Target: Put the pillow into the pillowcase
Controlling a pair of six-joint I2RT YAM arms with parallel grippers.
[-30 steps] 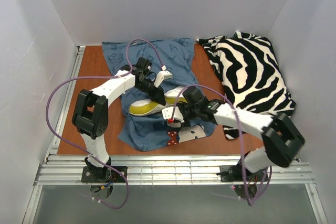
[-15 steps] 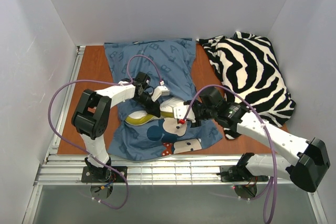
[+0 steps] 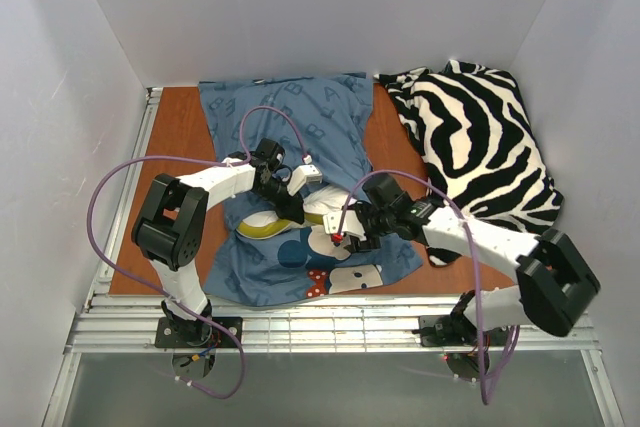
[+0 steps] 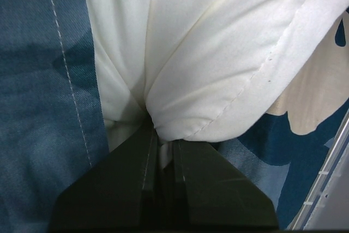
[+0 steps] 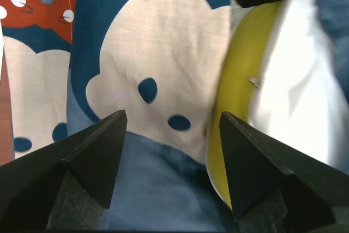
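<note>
The blue pillowcase [image 3: 300,127] with cartoon mouse faces lies spread over the middle of the table. The pillow [image 3: 262,226] is mostly inside it; only its yellow edge and a white corner show at the case's opening. My left gripper [image 3: 288,201] is shut on a fold of the white pillow [image 4: 207,53], with blue pillowcase cloth [image 4: 38,107] beside it. My right gripper [image 3: 346,234] hangs open just above the pillowcase [image 5: 163,53], holding nothing. In the right wrist view the right gripper [image 5: 172,129] has the pillow's yellow edge [image 5: 240,91] by its right finger.
A black-and-white zebra-striped cloth [image 3: 480,147] lies heaped at the back right, touching the right arm's side. Bare brown table [image 3: 170,137] shows left of the pillowcase. White walls close the table in on three sides.
My right gripper has opened and let go of the pillowcase. The pillowcase's front part has been drawn toward the front of the table and lies flatter. The left gripper keeps its grip and has shifted slightly toward me.
</note>
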